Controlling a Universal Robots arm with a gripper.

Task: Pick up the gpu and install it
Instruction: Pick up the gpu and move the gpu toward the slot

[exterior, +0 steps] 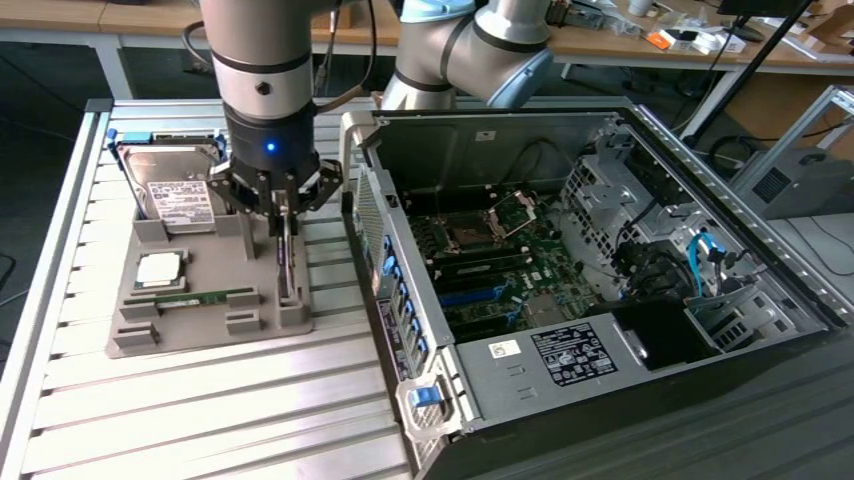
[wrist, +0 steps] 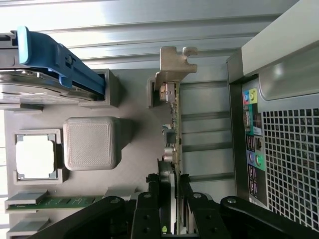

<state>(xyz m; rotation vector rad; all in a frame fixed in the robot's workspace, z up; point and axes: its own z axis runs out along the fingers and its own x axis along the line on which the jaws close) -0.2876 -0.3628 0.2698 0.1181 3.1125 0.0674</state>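
The gpu [wrist: 175, 119] is a thin dark card seen edge-on, with a tan metal bracket at its end. It stands upright along the grey parts tray [exterior: 200, 325], where it shows as a narrow strip [exterior: 284, 268]. My gripper [exterior: 280, 222] is straight above it, near the tray's edge that faces the computer case. In the wrist view my gripper [wrist: 173, 196] has its two dark fingers [wrist: 163, 186] pressed against both faces of the card, shut on it. Whether the card has lifted off the tray I cannot tell.
The tray also holds a silver hard drive [exterior: 184, 195] with a blue rail [wrist: 60, 62], a CPU [exterior: 159, 267] and a green RAM stick [exterior: 200, 298]. The open computer case [exterior: 561, 270] lies close on the exterior view's right, its rear ports [wrist: 251, 129] beside the card.
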